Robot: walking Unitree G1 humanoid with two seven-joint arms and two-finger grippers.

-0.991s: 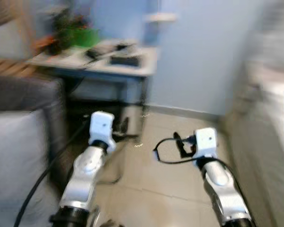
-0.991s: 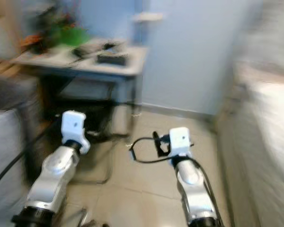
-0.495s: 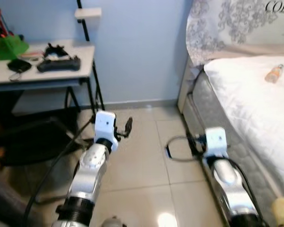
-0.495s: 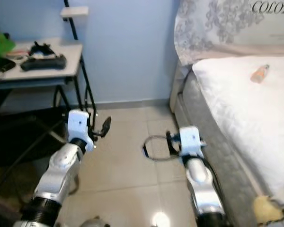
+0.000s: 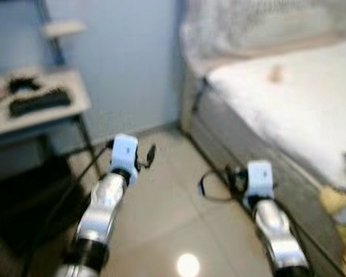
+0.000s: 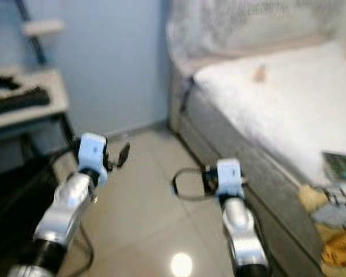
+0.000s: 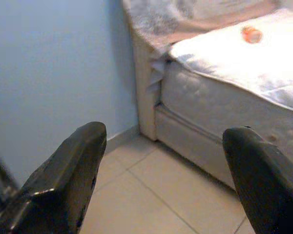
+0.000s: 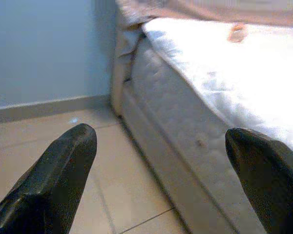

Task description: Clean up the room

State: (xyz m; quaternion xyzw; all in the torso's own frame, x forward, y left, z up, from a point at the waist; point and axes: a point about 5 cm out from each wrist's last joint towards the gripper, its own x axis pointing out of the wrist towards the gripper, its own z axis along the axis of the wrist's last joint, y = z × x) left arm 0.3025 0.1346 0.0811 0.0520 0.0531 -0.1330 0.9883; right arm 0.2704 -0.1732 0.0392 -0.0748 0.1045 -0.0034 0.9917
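A bed (image 5: 288, 109) with a white sheet runs along the right side. A small orange bottle (image 5: 274, 73) lies far up on the sheet (image 7: 251, 34). At the bed's near corner lies a blurred heap: a yellow lump (image 5: 333, 199), a grey cloth (image 6: 333, 210) and a book (image 6: 340, 166). Both arms are held out low over the tiled floor. My left gripper (image 7: 165, 134) is open, with nothing between its fingers, and faces the bed's corner. My right gripper (image 8: 161, 132) is open and empty too, close to the mattress side.
A desk (image 5: 40, 112) with a black controller (image 5: 37, 102) stands at the left against the blue wall (image 5: 121, 57). Dark shapes sit under it. A black cable (image 5: 210, 187) loops off the right wrist. Tiled floor (image 5: 167, 213) lies between desk and bed.
The view has swung to the right: the bed takes up more of the picture and the desk has slid left. Both arms have moved along with the view and both grippers stay open.
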